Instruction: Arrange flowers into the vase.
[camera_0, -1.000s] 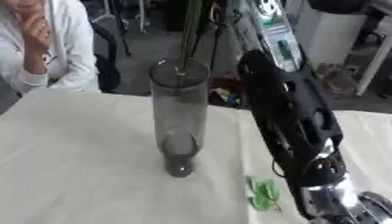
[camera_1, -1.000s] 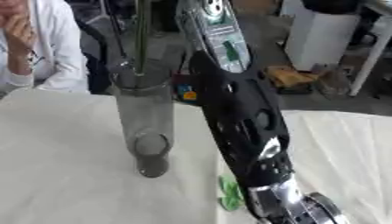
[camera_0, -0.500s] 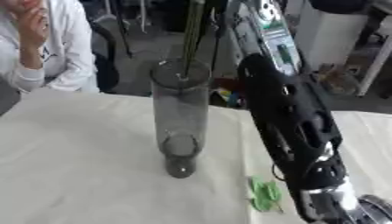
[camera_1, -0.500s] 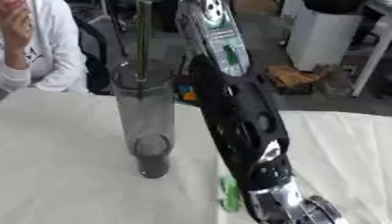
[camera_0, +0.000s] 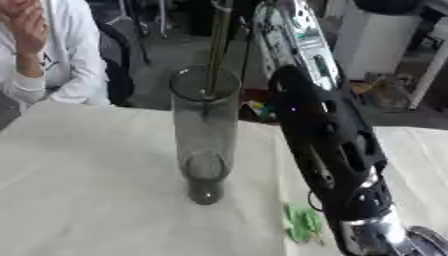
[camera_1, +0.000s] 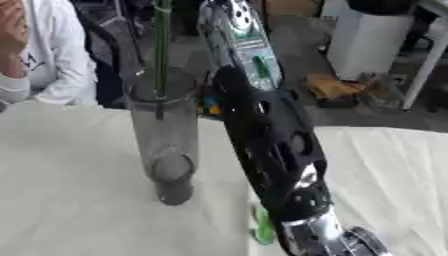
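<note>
Compared with 1 second ago, little differs: the vase (camera_0: 206, 145) stands at the same spot on the counter (camera_0: 87, 190), the green stems reach a little further down into it, and the robot's arm (camera_0: 328, 135) lies across the right side much as it did. The green scrap (camera_0: 304, 222) by the arm stays where it was.

The vase is a tall, clear, grey-tinted cylinder, upright, set toward the far edge of the counter, near its middle. Its round rim is open at the top; its base looks dark and thicker than its walls. A bundle of thin, straight green stems hangs in its mouth, ending well above the base and running up out of the top of the view, so its upper end and any bloom are cut off.

The counter is covered by a pale, off-white cloth with soft creases.

The arm is bulky, glossy black with a silver joint near the lower right corner and a white and green upper section reaching toward the top of the view. It passes just right of the vase; whether it touches the glass cannot be told. The green scrap, leaf-like and crumpled, lies on the cloth near the counter's near edge, partly hidden behind the arm.

Neither hand shows in either view, so their fingers cannot be described.
</note>
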